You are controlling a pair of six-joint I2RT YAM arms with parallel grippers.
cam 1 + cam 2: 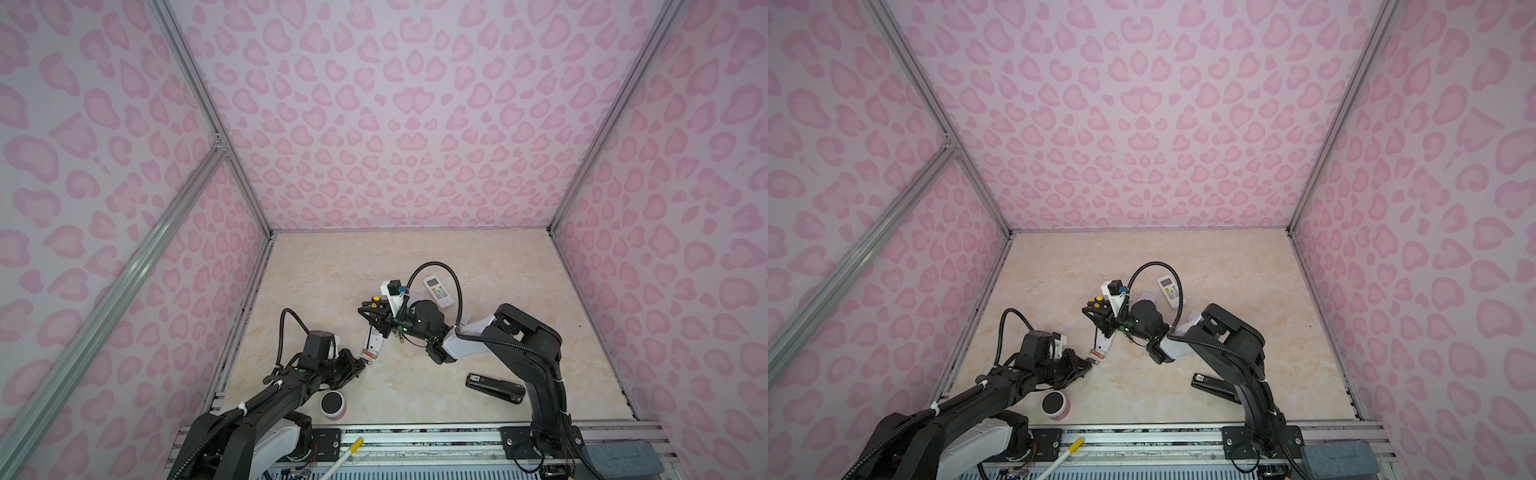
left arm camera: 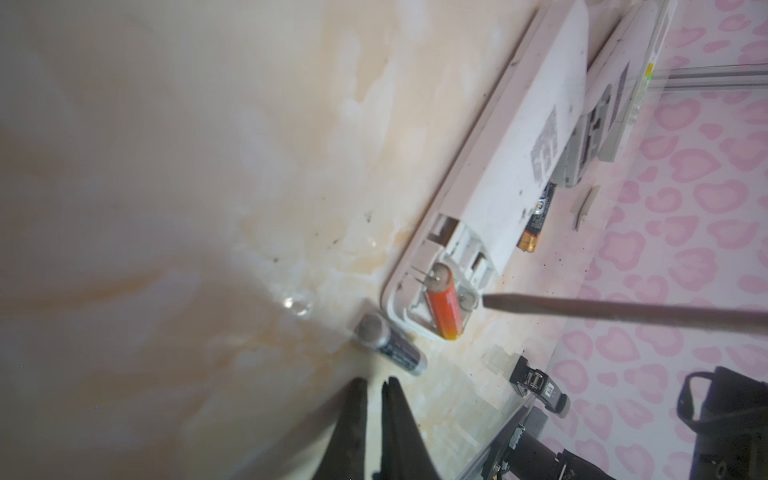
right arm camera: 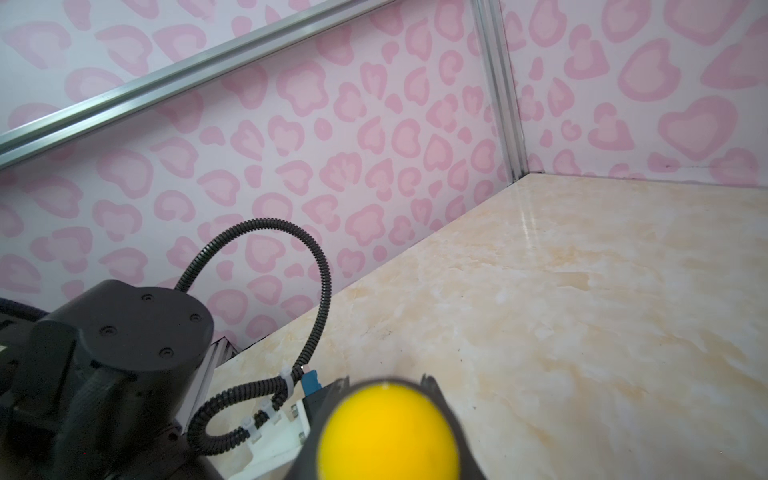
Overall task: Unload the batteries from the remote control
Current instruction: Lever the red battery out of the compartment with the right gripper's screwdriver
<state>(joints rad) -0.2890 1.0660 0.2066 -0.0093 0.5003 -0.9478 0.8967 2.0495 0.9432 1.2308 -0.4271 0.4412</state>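
As far as the views allow, batteries: three. An orange battery (image 2: 444,305) sits in the open bay, a dark battery (image 2: 390,345) lies on the table (image 1: 498,266) just off the remote's near end, and a black-gold battery (image 2: 536,220) lies on the table just right of it.
Remotes: three, all white. The bay remote (image 1: 371,343) is face down left of centre; another lies face down to its right; the third is face up, farther right.
Screwdriver: one (image 2: 623,311), tip at the bay's right edge.
Right gripper (image 1: 376,316): clamped on the screwdriver's handle, over the bay remote's far end.
Left gripper (image 2: 374,384): tips pressed nearly together, empty, just near of the dark battery.
Others: one black stapler (image 1: 494,383) near right; one round pink-and-black pot (image 1: 332,405) near left, perhaps a speaker.
Hidden: the bay remote's far half lies under the right gripper. The blurred yellow butt (image 3: 388,432) blocks part of the right wrist view.
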